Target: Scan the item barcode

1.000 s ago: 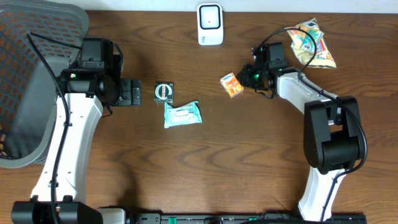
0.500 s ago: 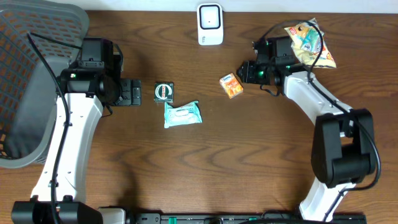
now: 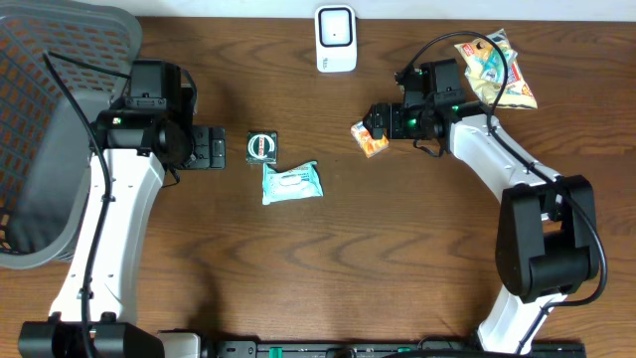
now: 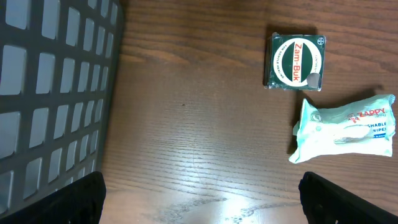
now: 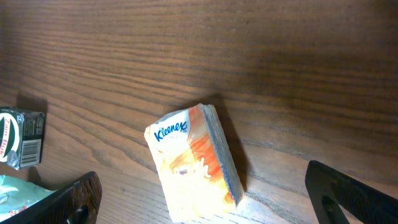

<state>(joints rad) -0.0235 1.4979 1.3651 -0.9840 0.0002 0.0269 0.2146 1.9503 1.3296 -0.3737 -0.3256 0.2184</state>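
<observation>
The small orange Kleenex tissue pack (image 3: 371, 137) lies flat on the wooden table, right of centre. My right gripper (image 3: 381, 120) is open just above it; in the right wrist view the pack (image 5: 196, 162) lies between the wide-spread fingers of the right gripper (image 5: 208, 202), and no touch is visible. The white barcode scanner (image 3: 336, 39) stands at the table's back edge. At the left, my left gripper (image 3: 211, 149) is open over bare wood and holds nothing; the left wrist view of this gripper (image 4: 202, 199) shows only the table between its fingers.
A green Zam-Buk tin (image 3: 261, 146) and a pale wipes pack (image 3: 291, 183) lie left of centre, just right of the left gripper. A yellow snack bag (image 3: 494, 68) sits at the back right. A grey mesh basket (image 3: 50, 129) fills the far left.
My right gripper has spread its fingers wide and shifted left until it is over the tissue pack. The left arm and all the items have stayed in place.
</observation>
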